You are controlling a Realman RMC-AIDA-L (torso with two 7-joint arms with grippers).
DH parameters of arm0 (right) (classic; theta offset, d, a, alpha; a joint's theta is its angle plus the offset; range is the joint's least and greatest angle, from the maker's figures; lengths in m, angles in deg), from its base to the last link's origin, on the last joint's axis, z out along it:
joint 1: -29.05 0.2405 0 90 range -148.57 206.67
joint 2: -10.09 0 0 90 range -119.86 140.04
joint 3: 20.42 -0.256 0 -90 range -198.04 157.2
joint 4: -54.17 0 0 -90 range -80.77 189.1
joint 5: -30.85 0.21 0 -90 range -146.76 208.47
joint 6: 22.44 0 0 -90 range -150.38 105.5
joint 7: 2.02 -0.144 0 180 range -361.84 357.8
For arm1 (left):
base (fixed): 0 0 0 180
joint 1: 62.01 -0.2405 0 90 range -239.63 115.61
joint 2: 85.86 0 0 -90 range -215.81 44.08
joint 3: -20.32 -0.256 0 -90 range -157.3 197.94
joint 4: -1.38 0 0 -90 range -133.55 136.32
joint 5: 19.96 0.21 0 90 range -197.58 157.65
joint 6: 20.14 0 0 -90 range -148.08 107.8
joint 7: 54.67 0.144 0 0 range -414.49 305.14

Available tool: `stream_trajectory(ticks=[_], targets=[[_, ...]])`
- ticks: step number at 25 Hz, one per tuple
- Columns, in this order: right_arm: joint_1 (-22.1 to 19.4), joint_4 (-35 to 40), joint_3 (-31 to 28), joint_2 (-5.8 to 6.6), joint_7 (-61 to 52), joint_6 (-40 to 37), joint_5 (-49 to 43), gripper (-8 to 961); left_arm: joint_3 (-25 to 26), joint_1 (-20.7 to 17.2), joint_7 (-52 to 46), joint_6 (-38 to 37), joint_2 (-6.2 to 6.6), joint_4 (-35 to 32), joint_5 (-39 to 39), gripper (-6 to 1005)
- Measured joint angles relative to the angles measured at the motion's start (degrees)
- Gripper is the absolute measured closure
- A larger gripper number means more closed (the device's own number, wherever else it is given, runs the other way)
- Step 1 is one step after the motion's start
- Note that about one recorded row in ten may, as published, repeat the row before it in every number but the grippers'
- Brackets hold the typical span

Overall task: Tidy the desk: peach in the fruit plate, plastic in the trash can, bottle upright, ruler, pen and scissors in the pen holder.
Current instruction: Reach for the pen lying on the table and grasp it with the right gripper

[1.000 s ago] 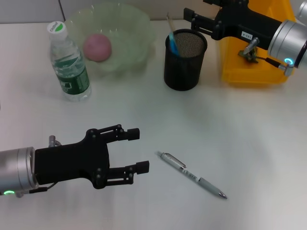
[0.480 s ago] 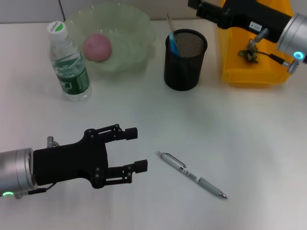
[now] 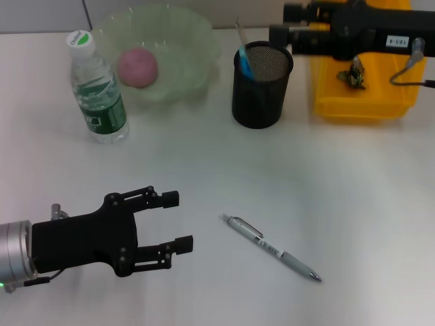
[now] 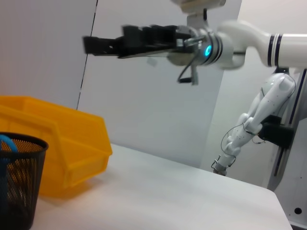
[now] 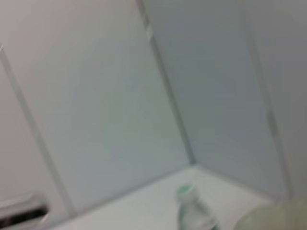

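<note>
Desk scene viewed from above. The pen [image 3: 270, 247] lies flat on the white desk [image 3: 353, 204], diagonally, its clip end toward the left gripper [image 3: 175, 221] and its tip pointing toward the near right corner; nothing touches it. The left gripper hovers low just beside the pen's clip end, fingers spread and empty, the gap facing the pen. The right gripper [image 3: 289, 24] hangs high at the back, over the yellow bin [image 3: 360, 102] and just beyond the mesh pen holder [image 3: 262, 85]; its fingers appear spread apart with nothing visible between them, though I cannot tell for certain. The pen holder stands upright and already contains a blue-handled item and a thin stick-like item. The peach [image 3: 138, 66] sits in the pale green fruit plate [image 3: 197, 41], and the bottle [image 3: 97, 88] stands upright beside it, so the pen looks to be the remaining loose item on view. Handling judgement: the pen is light, stiff and slender, with a smooth barrel likely to roll or skid if pushed from one side only. The best hold is probably across the barrel near its middle, clear of the metal clip, fingers closing squarely from both sides. Being so low on the desk, it leaves little margin between fingertips and surface.
</note>
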Motion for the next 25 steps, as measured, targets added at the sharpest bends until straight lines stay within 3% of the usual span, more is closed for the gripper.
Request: stream_trajectory(ticks=[3, 7, 8, 10, 13, 15, 18, 25], targets=[[2.25, 8.15, -0.02, 0.08, -9.42, -6.42, -10.59, 238, -0.02, -0.24, 0.13, 0.03, 0.13, -0.06, 0.26, 217], [5.33, 12.82, 0.36, -0.45, -15.24, -11.51, -18.72, 239, -0.1, -0.34, 0.65, 0.1, 0.16, -0.17, 0.87, 217], [7.78, 15.18, 0.78, -1.12, -18.55, -14.68, -23.58, 240, -0.1, -0.35, 0.7, 0.16, 0.17, -0.3, 1.38, 217], [8.78, 15.94, 1.14, -1.56, -19.88, -15.83, -25.67, 240, -0.06, -0.35, 0.72, 0.28, 0.13, -0.48, 2.19, 217], [12.89, 19.07, 5.66, -3.77, -25.34, -18.88, -35.01, 240, 0.16, -0.41, 0.74, 0.42, 0.08, -0.54, 2.54, 217], [13.61, 19.32, 7.43, -4.15, -26.18, -19.16, -36.65, 241, 0.17, -0.45, 0.74, 0.66, 0.07, -0.54, 2.55, 217], [16.49, 18.91, 15.57, -5.24, -29.95, -19.47, -41.45, 241, 0.03, -0.48, 0.75, 1.4, 0.03, -0.54, 2.55, 217], [20.76, 14.64, 24.09, -5.62, -33.93, -18.82, -44.57, 242, -0.16, -0.5, 1.69, 2.34, -0.38, -0.48, 3.28, 217]])
